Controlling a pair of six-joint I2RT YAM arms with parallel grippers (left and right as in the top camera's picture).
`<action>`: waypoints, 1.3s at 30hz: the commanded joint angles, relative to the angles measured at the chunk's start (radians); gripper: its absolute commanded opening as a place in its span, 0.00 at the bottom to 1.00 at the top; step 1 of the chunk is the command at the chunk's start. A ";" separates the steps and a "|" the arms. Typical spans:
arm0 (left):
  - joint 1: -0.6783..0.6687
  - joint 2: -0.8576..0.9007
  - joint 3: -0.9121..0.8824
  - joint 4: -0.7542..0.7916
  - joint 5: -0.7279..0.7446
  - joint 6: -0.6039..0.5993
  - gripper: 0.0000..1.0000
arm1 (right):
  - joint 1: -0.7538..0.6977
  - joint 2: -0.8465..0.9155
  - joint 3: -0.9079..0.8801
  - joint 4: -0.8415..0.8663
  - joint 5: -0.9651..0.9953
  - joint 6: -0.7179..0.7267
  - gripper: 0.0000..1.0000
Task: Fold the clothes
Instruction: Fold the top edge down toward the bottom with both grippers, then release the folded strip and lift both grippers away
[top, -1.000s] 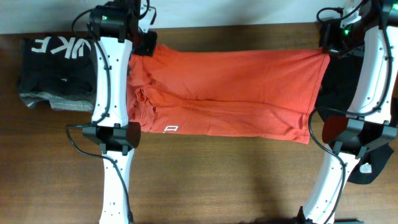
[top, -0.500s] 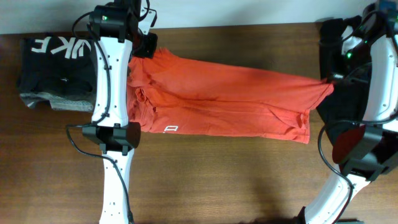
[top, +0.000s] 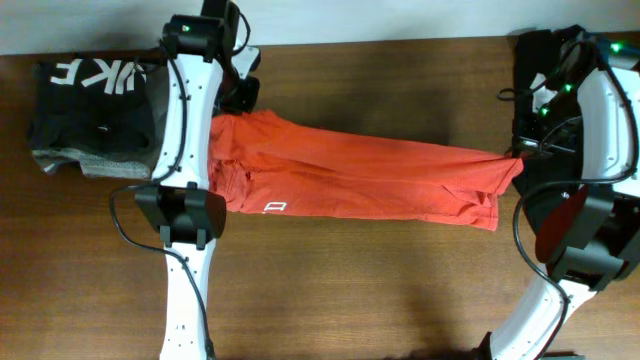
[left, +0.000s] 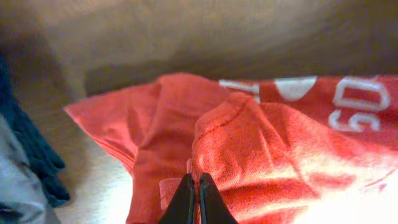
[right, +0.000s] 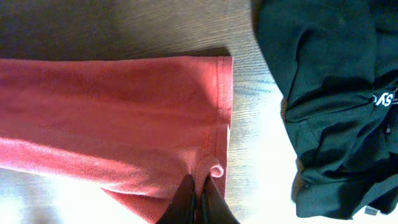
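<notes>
- The orange-red T-shirt (top: 350, 175) lies as a long, creased band across the middle of the overhead frame on the wooden table (top: 400, 290). A white print shows at its lower left edge.
- The left gripper (left: 194, 186) has its fingers pressed together, pinching a raised fold at the shirt's upper left end. White lettering is visible at the upper right of the wrist view.
- The right gripper (right: 199, 190) is closed on the hem corner at the shirt's right end, where the fabric curls at the tips.
- A black garment (right: 323, 93) lies just beside that hem, at the frame's right.
- A folded black item (top: 90, 95) with white letters rests on a grey cloth (top: 95, 162) at the upper left.
</notes>
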 joint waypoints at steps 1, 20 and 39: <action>0.006 -0.033 -0.079 -0.001 0.007 0.032 0.00 | -0.026 -0.017 -0.024 0.006 0.006 -0.011 0.04; 0.006 -0.033 -0.297 -0.001 0.007 0.055 0.50 | -0.030 -0.012 -0.214 0.091 -0.030 -0.010 0.45; 0.041 -0.149 -0.134 0.103 -0.034 0.031 0.77 | -0.030 -0.011 -0.456 0.295 -0.056 -0.011 0.56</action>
